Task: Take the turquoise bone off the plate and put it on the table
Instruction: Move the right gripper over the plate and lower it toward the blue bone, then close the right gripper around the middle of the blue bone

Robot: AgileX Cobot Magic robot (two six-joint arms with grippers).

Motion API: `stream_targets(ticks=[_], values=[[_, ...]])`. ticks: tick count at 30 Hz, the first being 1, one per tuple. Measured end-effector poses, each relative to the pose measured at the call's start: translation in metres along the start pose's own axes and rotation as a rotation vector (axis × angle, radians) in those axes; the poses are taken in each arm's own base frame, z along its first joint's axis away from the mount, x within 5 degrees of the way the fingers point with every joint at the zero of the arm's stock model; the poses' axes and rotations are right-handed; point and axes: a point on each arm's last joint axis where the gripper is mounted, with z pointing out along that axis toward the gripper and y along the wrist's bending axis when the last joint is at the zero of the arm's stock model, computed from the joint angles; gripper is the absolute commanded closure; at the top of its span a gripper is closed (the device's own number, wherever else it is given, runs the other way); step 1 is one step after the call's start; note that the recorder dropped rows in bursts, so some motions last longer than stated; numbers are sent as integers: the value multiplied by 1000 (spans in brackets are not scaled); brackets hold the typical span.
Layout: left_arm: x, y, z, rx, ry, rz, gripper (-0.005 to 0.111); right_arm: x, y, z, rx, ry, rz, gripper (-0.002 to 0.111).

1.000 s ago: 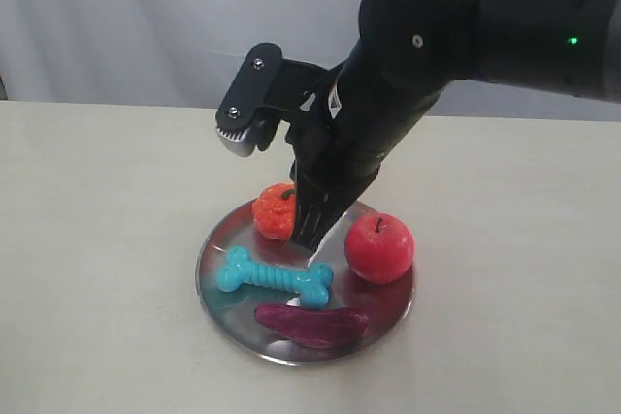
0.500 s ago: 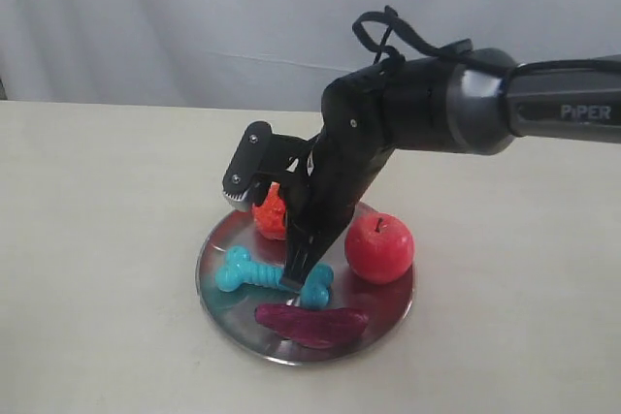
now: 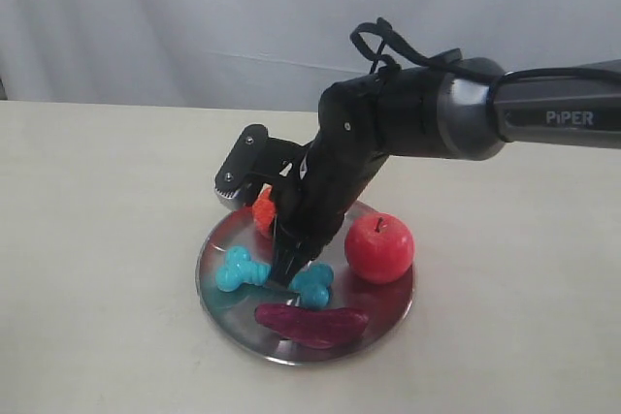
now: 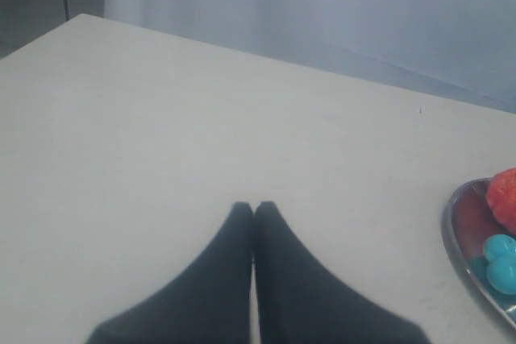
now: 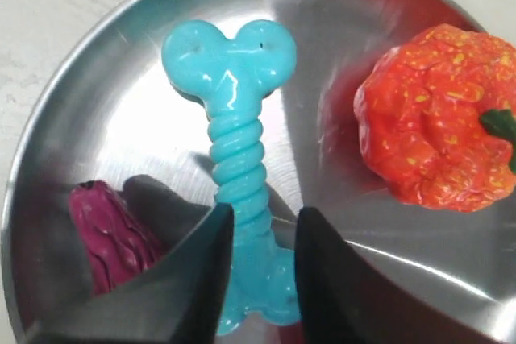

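- My right claw (image 5: 262, 213) is spread astride the bone (image 5: 230, 62), which lies on the plate (image 5: 89, 94), well off the table's (image 3: 97, 239) far edge.
- My left claw (image 4: 254, 205): pressed together.
- Grey curtain (image 3: 146, 26) behind.

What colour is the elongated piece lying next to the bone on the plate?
The elongated piece is dark purple, clearest in the exterior view.
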Motion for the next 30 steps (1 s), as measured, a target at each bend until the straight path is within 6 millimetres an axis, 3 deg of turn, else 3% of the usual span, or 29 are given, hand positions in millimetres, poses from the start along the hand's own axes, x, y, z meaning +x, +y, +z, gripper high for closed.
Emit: stream_targets(ticks=[2,12,24,30], values=[[0,0,0,0,0,0,107,0,1,0,-7,-5,4,60],[0,0,0,0,0,0,107,0,1,1,-12,-5,-13,60],[0,0,0,0,0,0,107,10,5,39,-55,54,-39,60],[0,0,0,0,0,0,107,8,4,39,-37,33,-46,60]])
